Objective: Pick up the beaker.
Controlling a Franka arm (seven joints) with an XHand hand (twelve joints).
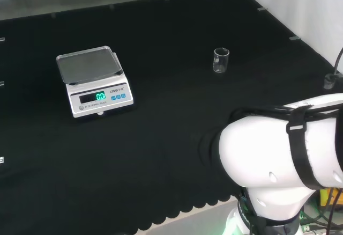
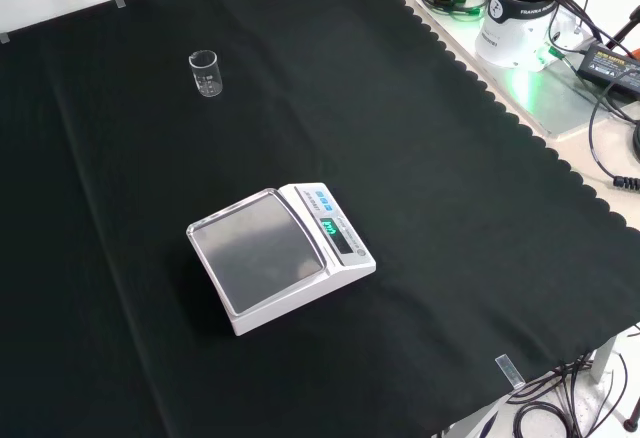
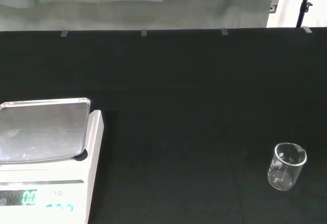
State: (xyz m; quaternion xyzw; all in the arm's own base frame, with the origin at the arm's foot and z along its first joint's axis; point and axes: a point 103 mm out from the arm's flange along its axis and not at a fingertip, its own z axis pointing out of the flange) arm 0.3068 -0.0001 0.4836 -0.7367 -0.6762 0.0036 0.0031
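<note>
Whether the robot hand's fingers are spread or curled cannot be told from these pictures; in the head view the arm's big white link (image 1: 284,149) with a black strap stands at the lower right, well apart from the ware. The small clear glass beaker (image 1: 221,60) stands upright on the black cloth of the table (image 1: 161,138), alone and untouched. It is a short straight-walled cylinder with a slightly flared rim and a thicker, brighter base; the wrist view (image 3: 287,166) shows faint white graduation marks on its wall, and it looks empty, though with glass this clear that is hard to say for sure. In the front view the beaker (image 2: 206,73) sits toward the upper left of the cloth, well apart from the white electronic scale with a flat steel weighing pan (image 2: 282,255), which lies near the middle with its lit green display turned to the right. In the head view the scale (image 1: 94,81) is at the left and the beaker is to its right, with bare cloth between them.
</note>
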